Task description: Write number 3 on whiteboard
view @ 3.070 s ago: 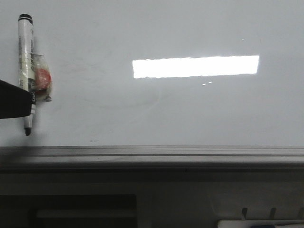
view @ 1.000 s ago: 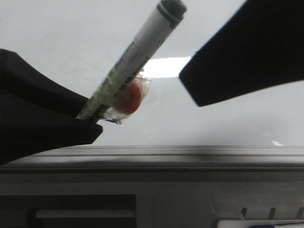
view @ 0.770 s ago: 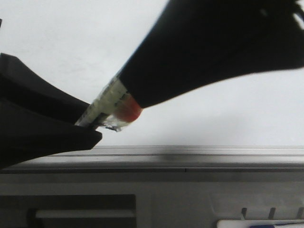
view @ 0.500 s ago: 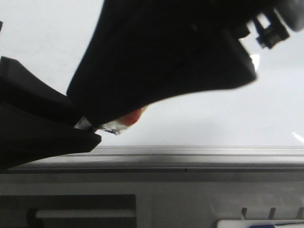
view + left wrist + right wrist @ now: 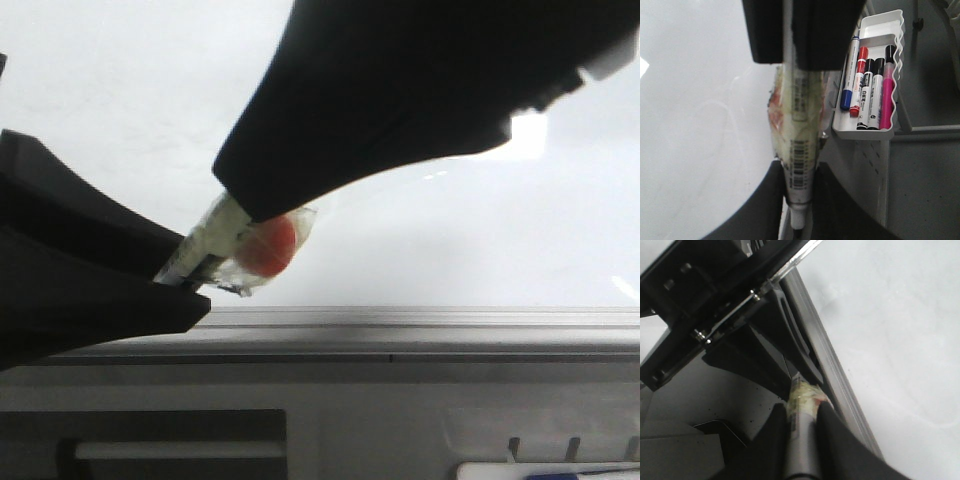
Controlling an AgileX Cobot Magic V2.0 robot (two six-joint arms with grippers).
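I had both grippers on the marker (image 5: pixel 215 240), left (image 5: pixel 799 192) near the tip, right (image 5: pixel 802 415) over the cap, above the whiteboard (image 5: pixel 120 90). Light, stiff, slick barrel; no 3 visible.

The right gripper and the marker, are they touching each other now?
Touching. In the right wrist view the right gripper has its fingers pressed on both sides of the marker. In the left wrist view the left gripper clamps its other end.
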